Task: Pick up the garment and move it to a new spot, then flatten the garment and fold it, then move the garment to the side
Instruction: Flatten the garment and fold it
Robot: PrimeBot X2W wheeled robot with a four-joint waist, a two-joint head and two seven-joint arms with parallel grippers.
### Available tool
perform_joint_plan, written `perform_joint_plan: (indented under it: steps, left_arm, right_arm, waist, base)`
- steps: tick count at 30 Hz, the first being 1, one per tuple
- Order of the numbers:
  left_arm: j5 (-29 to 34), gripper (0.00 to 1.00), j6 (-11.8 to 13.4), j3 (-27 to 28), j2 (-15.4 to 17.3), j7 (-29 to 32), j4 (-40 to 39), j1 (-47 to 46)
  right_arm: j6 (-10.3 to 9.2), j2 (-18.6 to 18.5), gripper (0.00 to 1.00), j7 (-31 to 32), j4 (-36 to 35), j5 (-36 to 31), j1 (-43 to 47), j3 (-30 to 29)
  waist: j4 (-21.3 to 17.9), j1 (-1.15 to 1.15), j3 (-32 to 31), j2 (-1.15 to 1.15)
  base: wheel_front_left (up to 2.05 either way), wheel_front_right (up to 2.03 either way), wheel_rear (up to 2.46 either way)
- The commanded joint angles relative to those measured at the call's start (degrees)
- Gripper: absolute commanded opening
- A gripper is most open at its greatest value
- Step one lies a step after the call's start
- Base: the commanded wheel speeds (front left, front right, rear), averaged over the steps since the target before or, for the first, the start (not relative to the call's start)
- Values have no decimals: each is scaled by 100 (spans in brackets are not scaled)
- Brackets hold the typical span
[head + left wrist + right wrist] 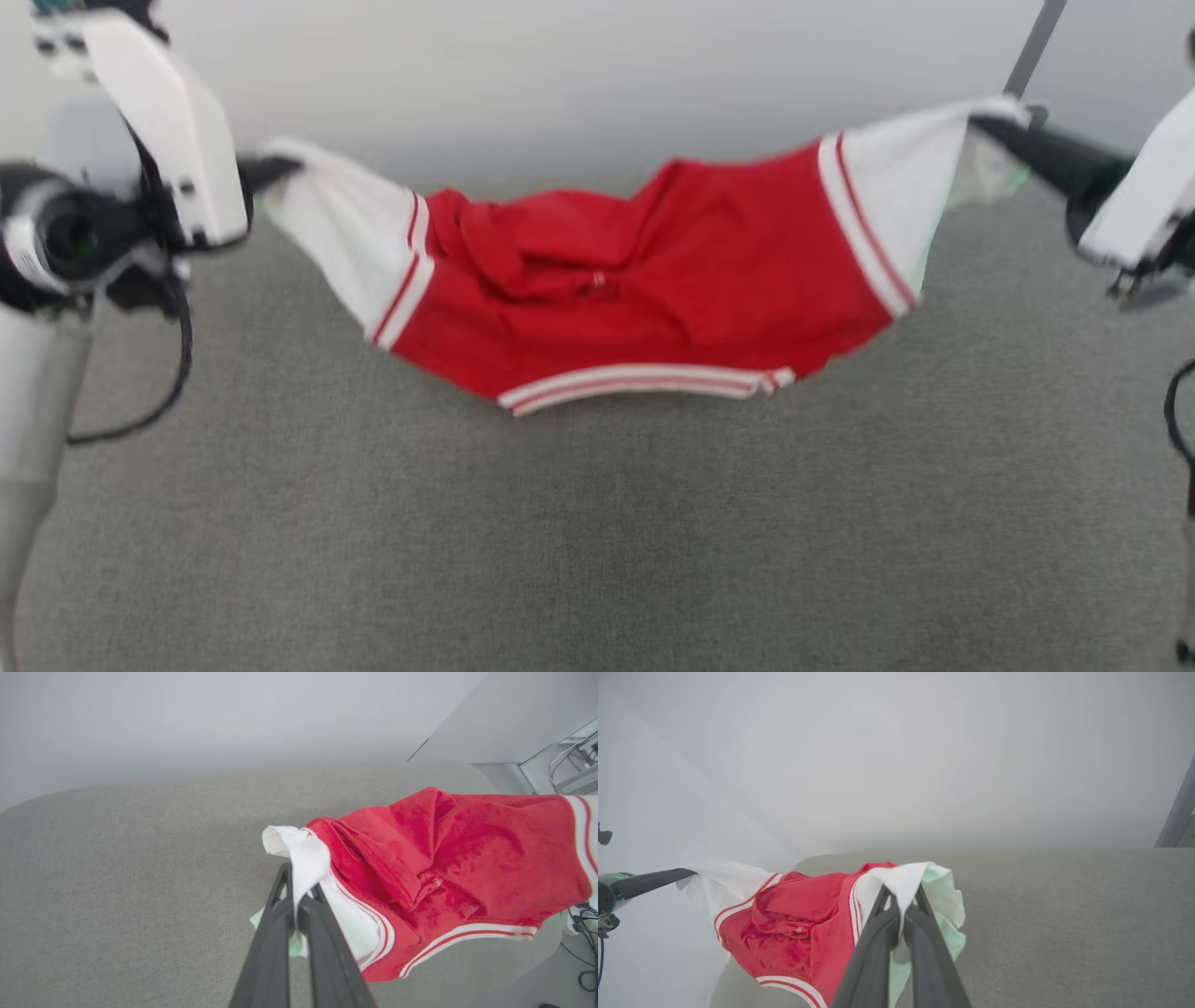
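While outspread, left claw (283,169), right claw (986,123) on garment (653,289)

White casings (168,121), dark left end effector (299,884)

The head view looks forward and down from above, seemingly mid-distance though blurred, at the grey surface (597,541). Each wrist view looks closely along its own fingers (268,956) across it. All share the garment (644,308).

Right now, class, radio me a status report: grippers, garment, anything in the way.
Left gripper shut on one white sleeve, right gripper shut on the other. The garment strung between them, sagging over the grey surface. Nothing seen in the way.
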Motion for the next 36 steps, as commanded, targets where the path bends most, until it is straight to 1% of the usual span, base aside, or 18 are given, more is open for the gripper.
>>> perform_joint_plan:
  steps: [1,4,8,10,12,13,17,22,28,32,36]
  left_arm:
    - [-61,0,11,72,-35,-24,29,-201]
    - [-23,0,0,123,-46,-69,95,-449]
    - [61,0,-17,145,-38,-146,235,-722]
    - [69,0,19,178,-36,-166,326,-820]
    - [102,0,39,186,-6,-172,417,-892]
    - [102,0,39,186,-6,-172,417,-892]
    - [161,0,42,228,55,-261,572,-974]
    - [202,0,-28,223,67,-359,686,-1048]
    - [264,0,-149,289,41,-665,631,-1225]
    - [404,0,-251,264,41,-917,675,-1414]
    - [655,0,-348,198,2,-1219,837,-1722]
  right_arm:
    - [28,117,0,-69,142,-157,-243,-190]
    - [28,310,0,-152,413,-439,-637,-474]
    - [28,408,0,-340,831,-1126,-1043,-790]
    - [28,478,0,-415,1056,-1500,-1247,-1007]
    - [28,507,0,-440,1235,-1873,-1384,-1154]
    - [28,507,0,-440,1235,-1873,-1384,-1154]
    - [28,556,0,-414,1540,-2438,-1570,-1398]
    - [28,643,0,-362,1668,-2564,-1675,-1484]
    - [28,699,0,-373,1574,-2439,-1744,-1366]
    - [28,710,0,-540,1497,-2414,-1901,-1248]
    - [28,704,0,-955,1535,-2514,-2151,-1020]
  waist:
    - [-43,0,-116,0]
    - [-64,0,-183,0]
    - [-73,0,-220,0]
    - [-72,0,-230,0]
    - [-70,0,-221,0]
    - [-70,0,-221,0]
    - [-57,0,-175,0]
    - [-32,0,-140,0]
    - [-18,0,-135,0]
    - [-25,0,-82,0]
    - [-36,0,122,0]
  base:
    - [0,0,0]
    - [0,0,0]
    - [0,0,0]
    - [0,0,0]
    - [0,0,0]
    - [0,0,0]
    - [0,0,0]
    - [0,0,0]
    - [0,0,0]
    - [0,0,0]
    - [0,0,0]
